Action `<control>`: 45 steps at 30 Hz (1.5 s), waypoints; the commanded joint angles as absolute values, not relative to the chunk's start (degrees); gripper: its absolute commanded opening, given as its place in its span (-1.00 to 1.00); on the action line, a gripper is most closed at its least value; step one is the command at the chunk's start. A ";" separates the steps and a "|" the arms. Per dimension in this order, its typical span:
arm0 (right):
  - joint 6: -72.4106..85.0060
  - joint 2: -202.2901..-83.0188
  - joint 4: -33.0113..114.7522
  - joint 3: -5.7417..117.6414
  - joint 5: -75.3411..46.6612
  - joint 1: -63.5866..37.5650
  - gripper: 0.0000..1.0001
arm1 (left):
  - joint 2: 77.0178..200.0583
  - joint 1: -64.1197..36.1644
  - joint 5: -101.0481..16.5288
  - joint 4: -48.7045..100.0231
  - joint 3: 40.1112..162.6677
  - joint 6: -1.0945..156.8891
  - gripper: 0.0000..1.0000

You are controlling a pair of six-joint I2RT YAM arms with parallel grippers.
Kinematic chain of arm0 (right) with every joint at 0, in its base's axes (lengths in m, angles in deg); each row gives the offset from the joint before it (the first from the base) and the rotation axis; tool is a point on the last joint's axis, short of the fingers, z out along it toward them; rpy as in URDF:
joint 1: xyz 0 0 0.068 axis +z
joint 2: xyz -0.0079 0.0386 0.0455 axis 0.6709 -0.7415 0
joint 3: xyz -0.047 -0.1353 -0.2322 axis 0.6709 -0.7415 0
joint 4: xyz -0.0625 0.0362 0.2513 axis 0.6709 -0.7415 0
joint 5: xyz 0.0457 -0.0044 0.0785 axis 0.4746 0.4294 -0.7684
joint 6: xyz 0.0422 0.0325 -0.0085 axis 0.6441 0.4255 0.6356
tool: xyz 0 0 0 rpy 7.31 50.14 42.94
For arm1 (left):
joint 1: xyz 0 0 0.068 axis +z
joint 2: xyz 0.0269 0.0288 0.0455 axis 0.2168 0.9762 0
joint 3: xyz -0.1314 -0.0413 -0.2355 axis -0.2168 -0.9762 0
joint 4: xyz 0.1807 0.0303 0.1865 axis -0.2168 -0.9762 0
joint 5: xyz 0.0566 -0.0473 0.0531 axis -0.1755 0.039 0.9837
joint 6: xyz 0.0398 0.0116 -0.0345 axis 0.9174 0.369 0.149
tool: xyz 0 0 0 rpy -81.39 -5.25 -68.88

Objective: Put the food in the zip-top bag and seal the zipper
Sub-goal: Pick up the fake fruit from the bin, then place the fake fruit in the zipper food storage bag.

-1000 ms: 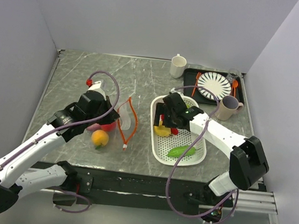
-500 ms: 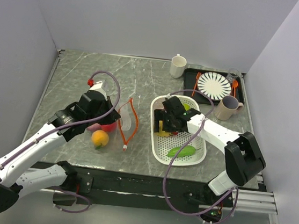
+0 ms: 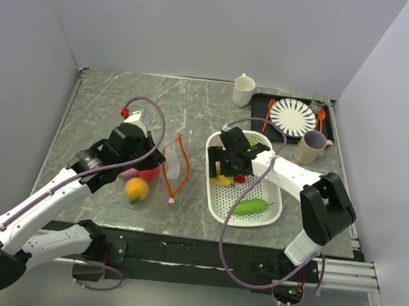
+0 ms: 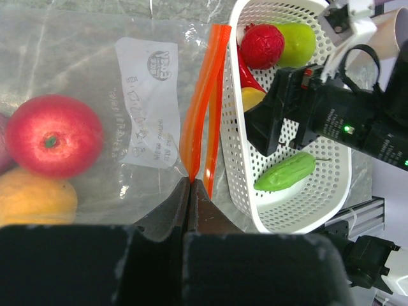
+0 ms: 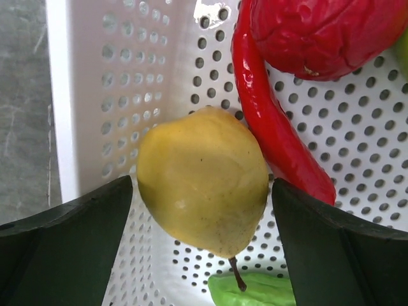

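The clear zip-top bag (image 4: 146, 95) lies left of the white basket (image 4: 239, 166), its orange-red zipper (image 4: 204, 108) gaping. My left gripper (image 4: 189, 182) is shut on the middle of one zipper strip. A red ball (image 4: 54, 136) and an orange one (image 4: 35, 197) lie in the bag. Down in the basket, my right gripper (image 5: 201, 191) is open, one finger on each side of a yellow fruit (image 5: 203, 182); neither visibly presses it. A red chilli (image 5: 274, 121), a red ball (image 5: 319, 32), a green ball (image 4: 298, 41) and a green cucumber (image 3: 250, 206) also lie there.
A black tray (image 3: 325, 133) at the back right holds a striped plate (image 3: 293, 117) and orange cutlery. A white mug (image 3: 243, 89) stands beside it and a mauve mug (image 3: 311, 147) in front. Walls close in the table on three sides.
My right gripper has come down around the yellow fruit. The left arm and the bag have stayed put.
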State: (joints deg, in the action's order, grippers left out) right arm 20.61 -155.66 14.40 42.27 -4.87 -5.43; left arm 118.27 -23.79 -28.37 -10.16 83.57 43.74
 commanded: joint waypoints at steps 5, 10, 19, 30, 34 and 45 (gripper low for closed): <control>20.05 -157.64 14.48 43.52 -6.52 -5.84 0.39 | 118.15 -23.95 -29.25 -8.61 84.33 44.92 -0.99; 20.92 -155.27 13.87 43.16 -6.26 -5.84 0.15 | 118.06 -23.95 -29.16 -8.70 84.15 44.83 -0.99; 24.53 -144.46 13.96 41.40 0.15 -5.93 0.04 | 118.33 -23.95 -29.60 -8.44 84.15 44.83 -0.99; 27.42 -135.32 19.99 41.23 -14.15 -5.84 0.01 | 118.50 -23.95 -29.69 -7.82 83.63 44.74 -0.99; 33.75 -132.42 29.32 38.50 -21.63 -4.00 0.01 | 118.77 -23.95 -30.04 -7.21 83.71 44.65 -0.99; 31.56 -139.88 28.28 45.00 -24.10 3.39 0.04 | 117.71 -23.95 -29.78 -7.56 84.42 44.57 -0.99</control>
